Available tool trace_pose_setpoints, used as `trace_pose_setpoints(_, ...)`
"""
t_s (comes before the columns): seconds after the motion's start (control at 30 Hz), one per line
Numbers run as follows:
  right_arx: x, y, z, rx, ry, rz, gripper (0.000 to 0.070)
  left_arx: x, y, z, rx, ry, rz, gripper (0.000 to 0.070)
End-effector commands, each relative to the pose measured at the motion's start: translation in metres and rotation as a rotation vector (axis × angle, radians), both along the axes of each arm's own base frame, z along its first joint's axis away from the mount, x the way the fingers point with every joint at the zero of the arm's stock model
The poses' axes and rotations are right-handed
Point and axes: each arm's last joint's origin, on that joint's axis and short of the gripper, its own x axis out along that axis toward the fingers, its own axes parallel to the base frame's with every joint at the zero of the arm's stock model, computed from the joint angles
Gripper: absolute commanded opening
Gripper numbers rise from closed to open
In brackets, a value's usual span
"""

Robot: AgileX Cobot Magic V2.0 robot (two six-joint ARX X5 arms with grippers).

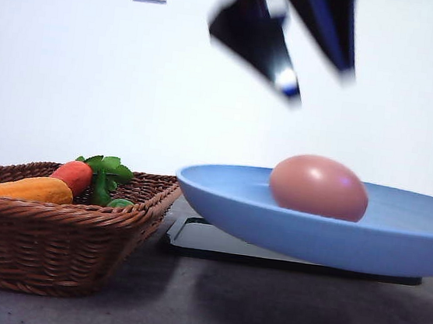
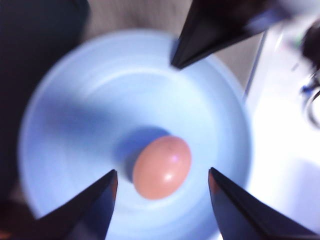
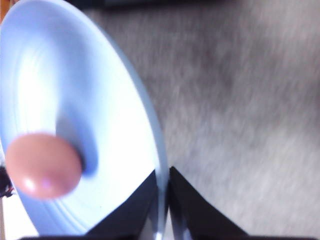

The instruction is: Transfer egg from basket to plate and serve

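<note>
White wall behind, grey counter [image 1: 183, 315] below. Dark woven wicker basket [image 1: 50, 245] sits left; my left pincer [image 2: 162, 197] hangs apart over the reddish-brown egg [image 1: 319, 186] on the round light-blue plate [image 1: 235, 203]. My right pincer [image 3: 164, 200] clamps its rim. Serving comes next: carry it level.

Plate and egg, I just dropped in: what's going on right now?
The egg is already out of the basket and lying in the light-blue plate. The right gripper is pinched on the plate's rim and seems to hold it raised above the black tray. The left gripper hangs open above the egg, touching nothing. A carrot toy and an orange vegetable toy lie in the basket. Serving the plate is what remains.
</note>
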Motion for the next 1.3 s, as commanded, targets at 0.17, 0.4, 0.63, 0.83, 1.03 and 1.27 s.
trace_pose_setpoints(0.17,0.042,0.004,0.002,-0.048,-0.01,0.032,0.0,-0.015,0.055,0.065,-0.162,-0.117,0.075,0.0374)
trace_pose_setpoints(0.4,0.102,-0.001,-0.007,-0.058,-0.003,0.012,0.0,-0.04,0.121,0.109,-0.27,-0.22,0.175,0.0374)
trace_pose_setpoints(0.63,0.155,-0.006,-0.02,-0.056,-0.001,-0.026,0.0,-0.065,0.168,0.131,-0.342,-0.306,0.262,0.0374)
trace_pose_setpoints(0.83,0.18,-0.005,-0.03,-0.064,-0.012,-0.034,0.0,-0.076,0.185,0.138,-0.373,-0.347,0.298,0.0374)
trace_pose_setpoints(1.03,0.186,-0.007,-0.033,-0.131,-0.037,-0.065,0.0016,-0.075,0.186,0.138,-0.369,-0.345,0.304,0.0373)
trace_pose_setpoints(1.27,0.188,-0.008,-0.03,-0.148,-0.049,-0.074,0.0225,-0.07,0.181,0.135,-0.358,-0.335,0.304,0.0373)
